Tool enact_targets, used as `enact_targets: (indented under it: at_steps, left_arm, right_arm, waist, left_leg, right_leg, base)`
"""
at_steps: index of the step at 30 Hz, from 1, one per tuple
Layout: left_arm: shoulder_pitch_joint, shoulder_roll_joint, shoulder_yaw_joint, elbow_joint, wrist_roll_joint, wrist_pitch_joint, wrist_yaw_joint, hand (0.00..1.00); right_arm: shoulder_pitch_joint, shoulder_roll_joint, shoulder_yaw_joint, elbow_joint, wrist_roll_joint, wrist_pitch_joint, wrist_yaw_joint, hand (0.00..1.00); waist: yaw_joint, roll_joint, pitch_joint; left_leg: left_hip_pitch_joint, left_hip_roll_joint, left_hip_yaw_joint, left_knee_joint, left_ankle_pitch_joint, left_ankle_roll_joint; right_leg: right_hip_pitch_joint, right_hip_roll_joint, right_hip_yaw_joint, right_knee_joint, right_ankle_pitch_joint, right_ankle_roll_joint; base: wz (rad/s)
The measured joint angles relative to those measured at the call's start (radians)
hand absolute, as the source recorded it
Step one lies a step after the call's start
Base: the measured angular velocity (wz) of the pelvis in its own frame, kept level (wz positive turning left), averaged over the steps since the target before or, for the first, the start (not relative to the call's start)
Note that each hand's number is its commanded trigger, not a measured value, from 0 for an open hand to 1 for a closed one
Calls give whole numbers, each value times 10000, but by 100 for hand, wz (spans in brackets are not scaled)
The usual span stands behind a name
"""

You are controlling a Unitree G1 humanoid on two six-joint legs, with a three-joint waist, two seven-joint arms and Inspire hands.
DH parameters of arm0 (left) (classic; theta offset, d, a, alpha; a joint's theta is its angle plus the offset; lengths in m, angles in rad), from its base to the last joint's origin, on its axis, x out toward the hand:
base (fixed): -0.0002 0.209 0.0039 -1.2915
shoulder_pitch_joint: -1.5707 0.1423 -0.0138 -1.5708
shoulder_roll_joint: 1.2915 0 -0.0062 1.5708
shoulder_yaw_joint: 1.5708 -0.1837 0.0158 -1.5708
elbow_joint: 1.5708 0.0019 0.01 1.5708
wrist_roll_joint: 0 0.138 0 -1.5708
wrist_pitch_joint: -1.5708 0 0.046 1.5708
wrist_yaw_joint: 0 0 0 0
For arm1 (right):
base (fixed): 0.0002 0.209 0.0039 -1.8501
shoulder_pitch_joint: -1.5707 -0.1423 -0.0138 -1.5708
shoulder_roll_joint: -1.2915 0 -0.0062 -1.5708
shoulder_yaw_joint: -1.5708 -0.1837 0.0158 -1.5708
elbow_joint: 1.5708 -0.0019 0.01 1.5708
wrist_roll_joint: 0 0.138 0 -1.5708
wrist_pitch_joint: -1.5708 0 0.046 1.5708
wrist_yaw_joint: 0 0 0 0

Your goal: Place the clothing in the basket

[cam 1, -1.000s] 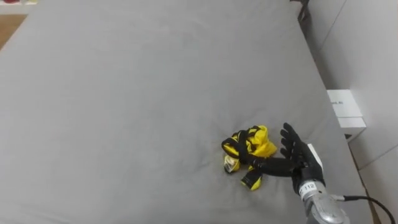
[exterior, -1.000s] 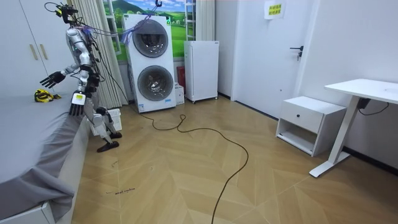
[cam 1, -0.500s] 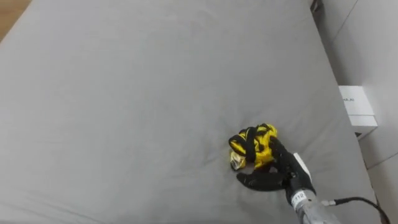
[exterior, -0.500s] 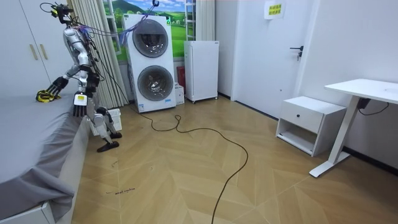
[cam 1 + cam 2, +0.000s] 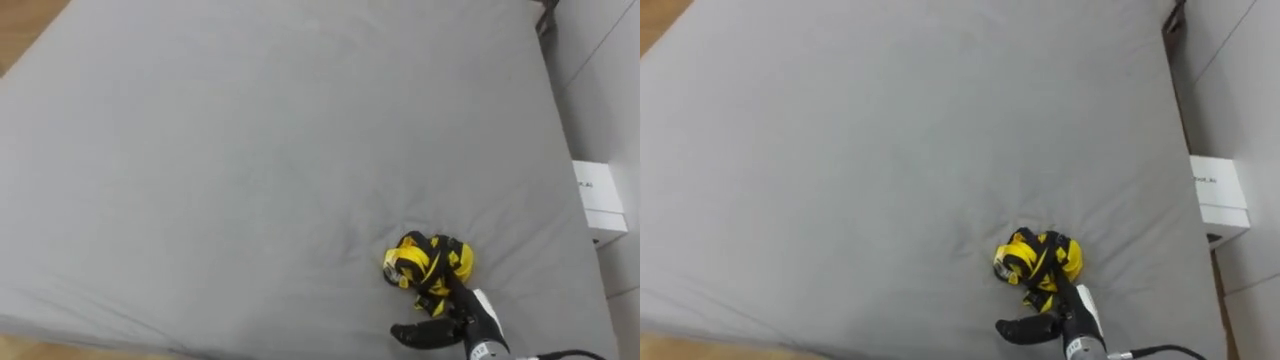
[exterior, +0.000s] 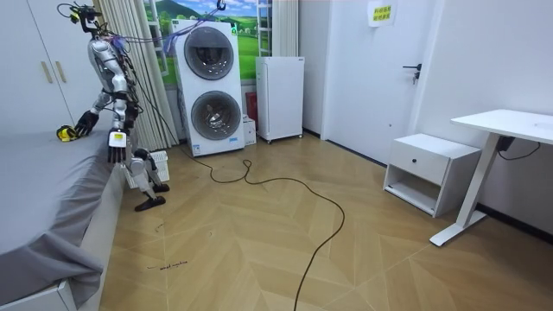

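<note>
A crumpled yellow and black garment (image 5: pixel 428 263) lies on the grey bed (image 5: pixel 250 150), near its right edge. My right hand (image 5: pixel 452 315) comes in from the lower right and rests on the near side of the bundle, with its thumb spread out to the left, clear of the cloth. In the room view I stand at the bedside, leaning toward the garment (image 6: pixel 62 132) with my right hand (image 6: pixel 83 123) on it. My left hand (image 6: pixel 115 149) hangs straight down beside the mattress, fingers relaxed and holding nothing.
A white box (image 5: pixel 600 203) sits on the floor past the bed's right edge. Behind me are stacked washing machines (image 6: pixel 207 86), a white cabinet (image 6: pixel 280 97), a low drawer unit (image 6: pixel 430 171), a desk (image 6: pixel 510 130) and a cable (image 6: pixel 294 194) across the floor.
My right hand has gone from beside the garment, fingers spread, to resting on top of it. The head camera has shifted, and in the room view my right arm has lowered toward the bed.
</note>
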Motion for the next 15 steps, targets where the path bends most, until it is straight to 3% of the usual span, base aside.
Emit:
enact_targets:
  at_steps: [3,4,5,8,11,13,15]
  left_arm:
    - [-211,-11,-82,376,29,10,21,0]
    - [-237,3,-92,442,37,14,18,0]
    - [-235,20,-114,486,34,15,22,0]
    - [-311,117,-508,948,17,63,50,0]
    - [-445,337,-1076,1110,65,100,45,0]
    - [-638,454,-1158,1327,81,124,56,0]
    - [-682,447,-1283,1449,76,142,53,0]
  right_arm:
    - [-521,123,-206,453,39,-35,-765,0]
    - [-784,118,-334,649,70,-48,-1126,0]
    - [-901,115,-469,718,134,-51,-1355,0]
    - [-1852,-21,-1626,1113,289,-17,-2413,0]
    - [-2773,-647,-2067,1547,1485,129,-3125,0]
    - [-3254,-946,-2371,1598,1937,168,-3630,0]
    - [-3473,-1008,-2347,1784,2239,140,-3936,0]
  waist:
    - [16,192,61]
    - [14,323,131]
    - [18,390,148]
    - [63,797,246]
    - [427,1063,282]
    - [546,1094,297]
    - [589,1095,302]
  left_leg:
    - [-565,-13,-249,316,3,20]
    - [-808,-25,-364,392,6,31]
    - [-926,-35,-432,422,24,54]
    - [-1473,-46,-549,490,170,121]
    - [-2023,-76,-558,404,498,176]
    - [-2337,-178,-506,60,894,204]
    - [-2400,-219,-500,-110,1016,224]
  right_leg:
    - [-368,18,-236,92,62,-7]
    - [-557,7,-343,204,69,-10]
    - [-646,6,-375,213,90,-15]
    - [-1150,-3,-477,239,281,-37]
    - [-1806,-82,-485,406,350,-53]
    - [-2358,-254,-472,556,353,-68]
    - [-2477,-298,-480,567,353,-68]
  base:
    - [23]
    - [24]
    - [19]
    - [5]
    - [5]
    - [14]
    - [7]
